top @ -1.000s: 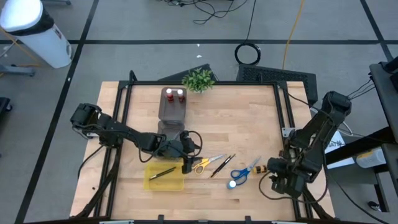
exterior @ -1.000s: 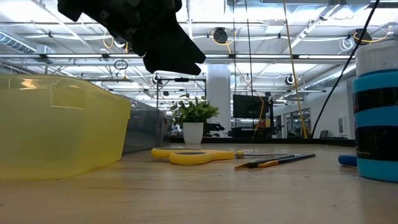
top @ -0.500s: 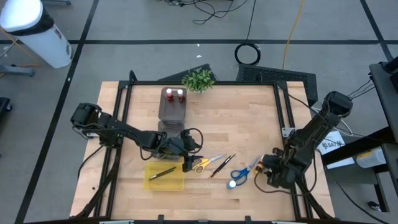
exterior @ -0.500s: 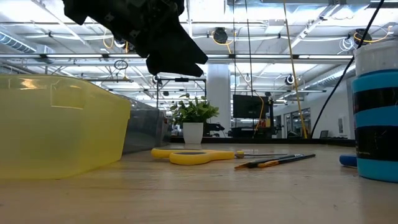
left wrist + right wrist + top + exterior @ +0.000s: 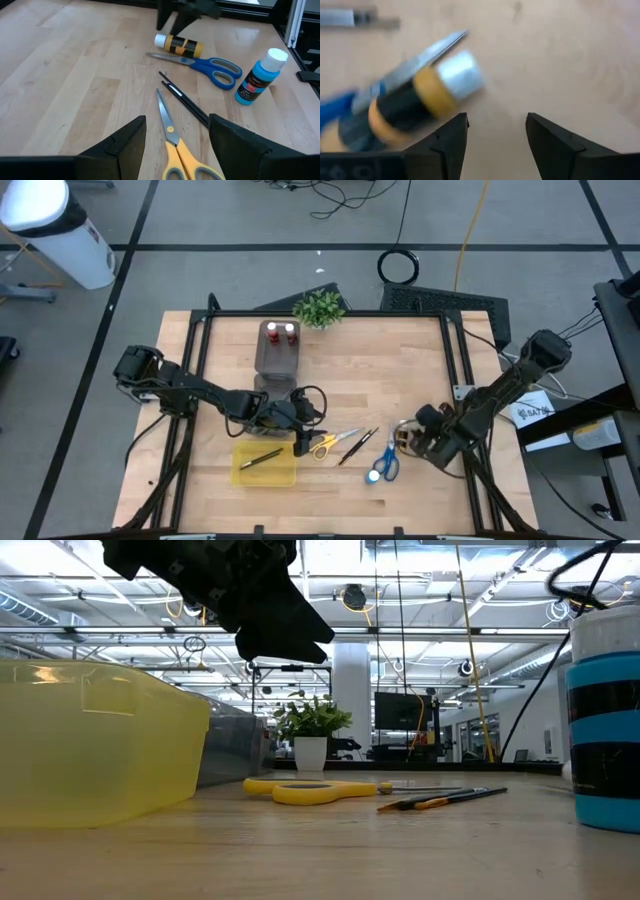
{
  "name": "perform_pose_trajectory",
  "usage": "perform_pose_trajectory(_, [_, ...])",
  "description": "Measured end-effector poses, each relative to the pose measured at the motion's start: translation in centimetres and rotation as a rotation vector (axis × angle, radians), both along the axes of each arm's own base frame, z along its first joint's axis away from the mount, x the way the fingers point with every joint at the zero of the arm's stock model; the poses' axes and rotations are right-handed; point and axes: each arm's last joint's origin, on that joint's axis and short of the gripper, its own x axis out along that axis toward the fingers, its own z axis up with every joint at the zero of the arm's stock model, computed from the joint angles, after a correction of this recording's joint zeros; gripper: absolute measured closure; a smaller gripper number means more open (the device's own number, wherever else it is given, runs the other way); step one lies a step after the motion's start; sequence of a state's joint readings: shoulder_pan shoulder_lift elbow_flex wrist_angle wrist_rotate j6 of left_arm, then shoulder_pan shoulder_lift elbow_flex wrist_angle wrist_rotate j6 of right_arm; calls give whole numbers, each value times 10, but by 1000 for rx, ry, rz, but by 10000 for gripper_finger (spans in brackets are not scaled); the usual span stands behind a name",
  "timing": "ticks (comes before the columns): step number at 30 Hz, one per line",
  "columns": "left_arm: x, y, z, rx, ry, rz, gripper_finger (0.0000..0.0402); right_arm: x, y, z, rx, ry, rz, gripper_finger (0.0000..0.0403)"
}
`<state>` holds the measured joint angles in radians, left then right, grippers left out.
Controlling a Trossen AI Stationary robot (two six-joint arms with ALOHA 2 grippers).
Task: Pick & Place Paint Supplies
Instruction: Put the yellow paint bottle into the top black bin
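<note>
Here the right gripper (image 5: 408,438), fingers spread and empty, reaches over the right part of the table toward a fallen yellow paint bottle (image 5: 178,45) touching the blue scissors (image 5: 388,464); next it must straddle the bottle and close. To the left, the left gripper (image 5: 303,442) hangs parted and empty over the yellow scissors (image 5: 322,445), beside the yellow tray (image 5: 265,474).

Yellow tray (image 5: 266,473), grey organiser (image 5: 277,358) beyond it, potted plant (image 5: 319,308) at far edge

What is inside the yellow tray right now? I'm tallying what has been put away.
One thin dark brush lies in the yellow tray. The left gripper covers one corner, so anything there is hidden.
</note>
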<state>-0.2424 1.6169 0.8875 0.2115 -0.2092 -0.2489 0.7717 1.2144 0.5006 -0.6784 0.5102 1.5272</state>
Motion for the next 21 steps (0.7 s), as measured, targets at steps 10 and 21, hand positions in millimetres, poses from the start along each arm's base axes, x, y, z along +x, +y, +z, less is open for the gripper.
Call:
perform_pose_trajectory(10, [0, 0, 0, -3, 0, 1, 176, 12, -8, -1, 124, -10, -95, 213])
perform_pose_trajectory(21, [0, 0, 0, -3, -2, 1, 176, 21, 8, 17, 277, -206, 30, 213])
